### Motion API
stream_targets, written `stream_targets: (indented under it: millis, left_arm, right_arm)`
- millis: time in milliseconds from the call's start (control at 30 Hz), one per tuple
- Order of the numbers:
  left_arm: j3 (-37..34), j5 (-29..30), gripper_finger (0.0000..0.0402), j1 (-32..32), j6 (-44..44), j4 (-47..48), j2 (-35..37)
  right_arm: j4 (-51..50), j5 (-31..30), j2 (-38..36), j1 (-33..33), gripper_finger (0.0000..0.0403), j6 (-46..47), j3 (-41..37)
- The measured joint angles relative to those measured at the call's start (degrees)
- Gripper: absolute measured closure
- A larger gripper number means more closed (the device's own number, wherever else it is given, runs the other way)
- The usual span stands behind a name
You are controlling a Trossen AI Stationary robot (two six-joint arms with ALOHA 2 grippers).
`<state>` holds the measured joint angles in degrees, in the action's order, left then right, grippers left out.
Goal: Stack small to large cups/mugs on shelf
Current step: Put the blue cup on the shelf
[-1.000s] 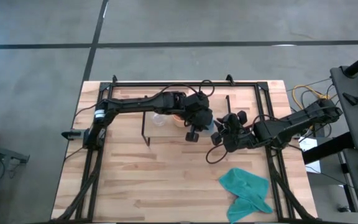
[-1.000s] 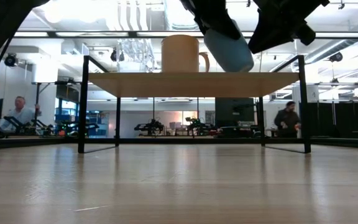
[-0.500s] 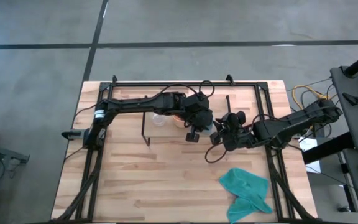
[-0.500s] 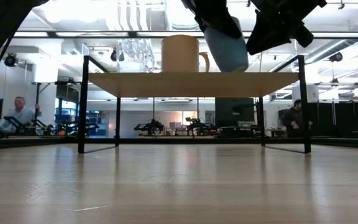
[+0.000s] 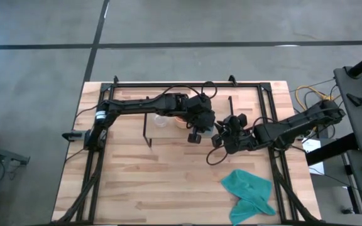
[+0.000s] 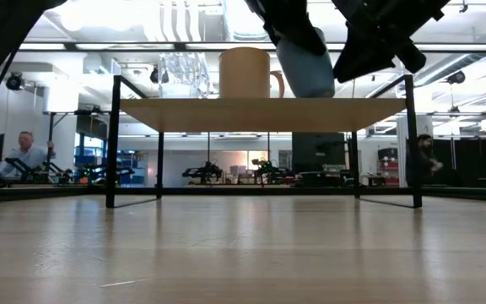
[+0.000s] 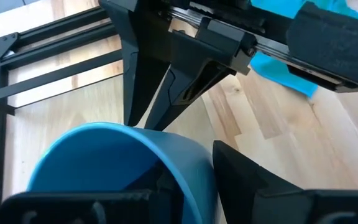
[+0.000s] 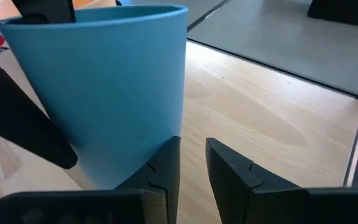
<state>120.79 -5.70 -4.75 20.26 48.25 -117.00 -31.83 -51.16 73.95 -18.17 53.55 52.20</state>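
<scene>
The shelf point(image 6: 226, 103) stands on the table on black wire legs. The orange mug point(image 6: 245, 73) and the clear glass cup point(image 6: 180, 74) stand on its top. My left gripper point(image 5: 195, 133) is shut on the blue cup point(image 6: 305, 69) over the shelf's right part. My right gripper point(image 5: 220, 139) is just right of the cup, its fingers point(image 8: 166, 165) a narrow gap apart with nothing between them. They are beside the cup's lower wall point(image 8: 104, 99); I cannot tell if they touch it. My left gripper holds the blue cup by its rim wall point(image 7: 194, 163). One finger point(image 7: 253, 180) is outside the cup, and the other seems to be inside. The fingers come from above, slanting down. The cup hangs nearly upright, its base just above the shelf top.
A teal cloth point(image 5: 250, 191) lies at the table's near right. The black table frame point(image 5: 187, 83) runs along the far edge and both sides. People show in the room behind the table in the low view.
The blue cup in my left gripper has turned slightly more upright, close over the shelf's right part. My right gripper has shifted a little toward the table's left, staying beside the cup.
</scene>
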Motion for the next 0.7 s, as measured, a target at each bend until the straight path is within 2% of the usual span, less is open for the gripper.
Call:
stream_targets:
  millis: [300, 700]
  left_arm:
    - [0.2, 2.3, 0.0343, -0.1, 0.1, -0.3, 1.5]
    - [-0.1, 1.8, 0.0343, -0.1, -0.2, 0.3, 0.9]
  right_arm:
    - [2.1, 1.0, 0.2, -0.1, 0.0328, 0.4, -2.3]
    - [4.5, 0.5, 0.2, -0.1, 0.0328, -1.0, -2.8]
